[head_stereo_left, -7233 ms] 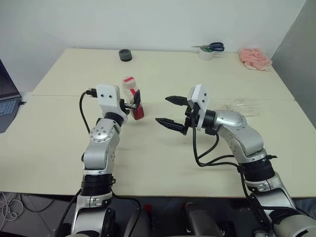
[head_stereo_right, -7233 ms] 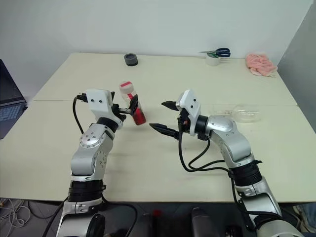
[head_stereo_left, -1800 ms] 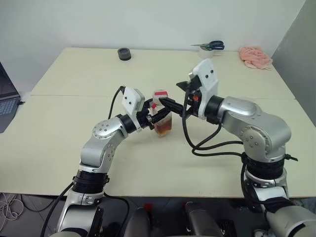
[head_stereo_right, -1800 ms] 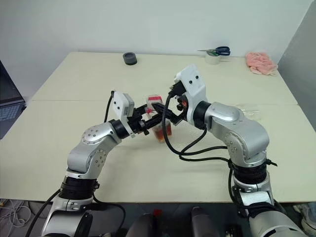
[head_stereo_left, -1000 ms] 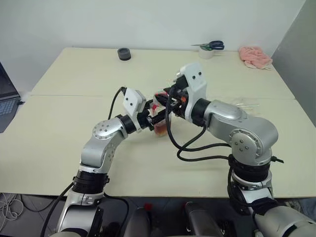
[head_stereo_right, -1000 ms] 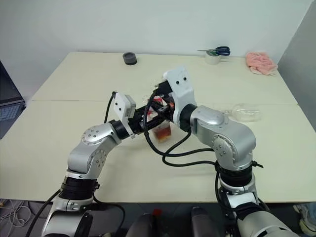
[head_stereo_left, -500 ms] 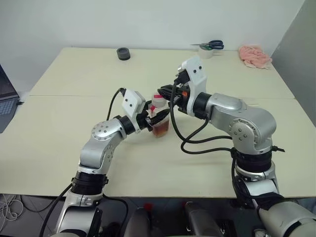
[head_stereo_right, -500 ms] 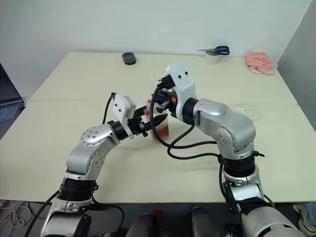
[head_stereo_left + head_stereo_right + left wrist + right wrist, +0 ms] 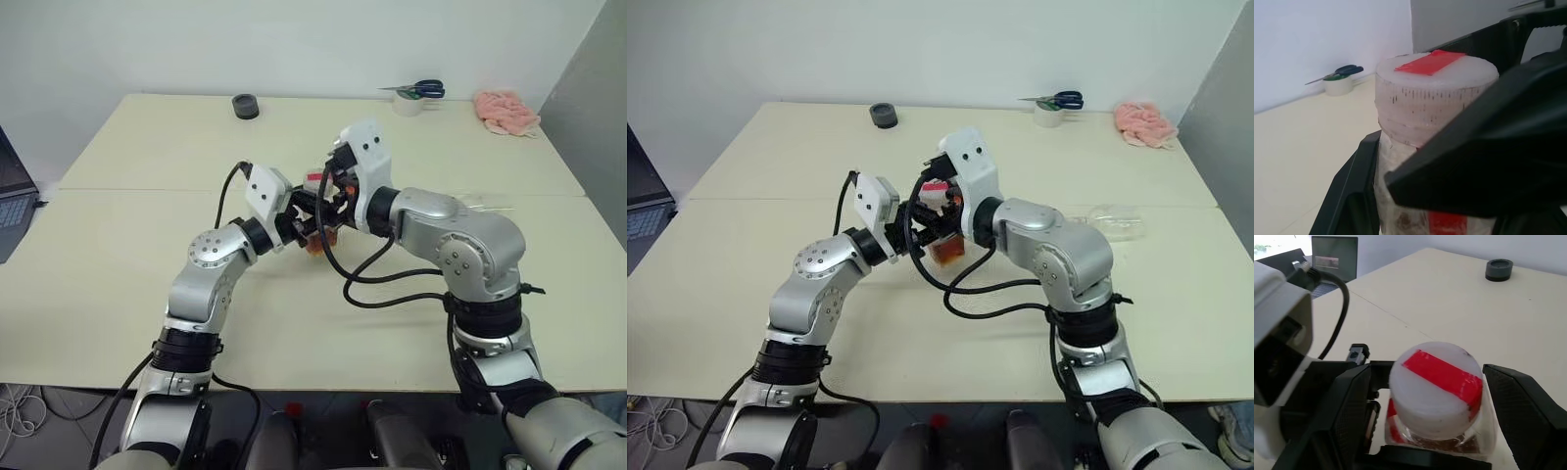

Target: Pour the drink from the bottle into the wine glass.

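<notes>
At the far edge of your cream table (image 9: 147,245) sits a dark round puck (image 9: 246,107). Further right along that edge you have blue-handled scissors (image 9: 419,91) lying on a tape roll (image 9: 408,107), then a crumpled pink cloth (image 9: 506,113). A laptop (image 9: 14,196) sits off to the left.

Cream table (image 9: 147,157), white wall (image 9: 294,39), grey panel (image 9: 593,108) at rt

Scene being lit evenly and brightly from overhead; soft shadows being cast on tabletop (image 9: 118,255) beneath arms. Wrist views being blurred up close: black fingers (image 9: 1484,161) out of focus.
</notes>
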Controlling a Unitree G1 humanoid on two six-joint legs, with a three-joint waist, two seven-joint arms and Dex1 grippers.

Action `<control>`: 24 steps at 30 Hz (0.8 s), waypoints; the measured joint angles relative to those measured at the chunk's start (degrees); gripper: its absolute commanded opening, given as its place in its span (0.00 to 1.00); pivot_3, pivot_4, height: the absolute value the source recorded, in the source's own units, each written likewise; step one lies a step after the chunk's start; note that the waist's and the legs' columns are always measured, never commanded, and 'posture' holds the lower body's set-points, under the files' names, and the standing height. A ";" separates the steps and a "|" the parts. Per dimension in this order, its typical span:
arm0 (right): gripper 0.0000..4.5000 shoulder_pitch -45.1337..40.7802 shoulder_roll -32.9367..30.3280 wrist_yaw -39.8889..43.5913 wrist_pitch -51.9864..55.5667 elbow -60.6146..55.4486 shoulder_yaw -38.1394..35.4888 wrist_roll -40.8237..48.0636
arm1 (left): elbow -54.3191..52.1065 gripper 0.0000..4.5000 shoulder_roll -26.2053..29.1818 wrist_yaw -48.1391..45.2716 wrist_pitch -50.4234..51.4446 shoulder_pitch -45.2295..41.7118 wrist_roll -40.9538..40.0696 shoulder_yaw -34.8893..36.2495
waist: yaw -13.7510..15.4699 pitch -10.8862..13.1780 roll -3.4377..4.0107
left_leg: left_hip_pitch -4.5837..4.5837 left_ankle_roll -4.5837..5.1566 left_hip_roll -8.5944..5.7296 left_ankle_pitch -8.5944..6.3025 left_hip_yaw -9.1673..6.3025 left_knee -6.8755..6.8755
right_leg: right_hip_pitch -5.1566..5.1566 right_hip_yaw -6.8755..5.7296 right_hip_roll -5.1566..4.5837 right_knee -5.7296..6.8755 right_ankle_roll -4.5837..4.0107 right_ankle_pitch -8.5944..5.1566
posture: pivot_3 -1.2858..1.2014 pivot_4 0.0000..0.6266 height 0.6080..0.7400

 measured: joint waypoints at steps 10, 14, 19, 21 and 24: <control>0.86 -0.08 1.10 -1.29 -0.51 0.02 -1.08 -0.38 | 0.97 0.48 0.00 -0.77 -0.11 0.01 0.08 0.00 | -0.01 0.00 0.00 | -0.02 0.00 0.00 0.00 0.01 0.00 | -0.03 0.01 0.00 0.00 0.00 0.00 | 0.52 0.24 1.00; 0.65 -0.07 1.16 -1.34 -0.50 0.01 -1.08 -0.37 | 1.18 0.48 -0.05 -0.83 -0.30 0.02 0.15 0.00 | -0.01 0.00 0.00 | -0.02 0.00 0.00 0.00 0.02 0.00 | -0.03 0.02 0.00 0.00 0.00 0.00 | 0.52 0.24 1.00; 0.42 -0.07 1.04 -1.25 -0.42 -0.19 -0.81 -0.41 | 1.26 0.48 -0.67 -0.58 -0.30 0.02 0.28 0.00 | 0.00 0.00 0.00 | -0.03 0.00 -0.01 0.00 0.02 0.00 | -0.04 0.02 0.00 0.00 0.00 0.00 | 0.52 0.24 1.00; 0.42 -0.07 0.99 -1.25 -0.44 -0.19 -0.81 -0.45 | 1.31 0.48 -0.86 -0.46 -0.30 0.02 0.29 0.00 | 0.00 0.00 0.00 | -0.03 0.00 0.00 0.00 0.01 0.00 | -0.04 0.02 0.00 0.00 0.00 0.00 | 0.52 0.24 1.00; 0.42 -0.12 0.06 -0.23 -1.46 0.06 -0.14 -0.59 | 1.31 0.48 -0.99 -0.38 -0.31 0.02 0.31 0.01 | 0.00 0.00 0.00 | -0.04 0.00 0.00 0.00 0.02 0.01 | -0.04 0.02 0.00 0.00 0.00 0.00 | 0.52 0.24 1.00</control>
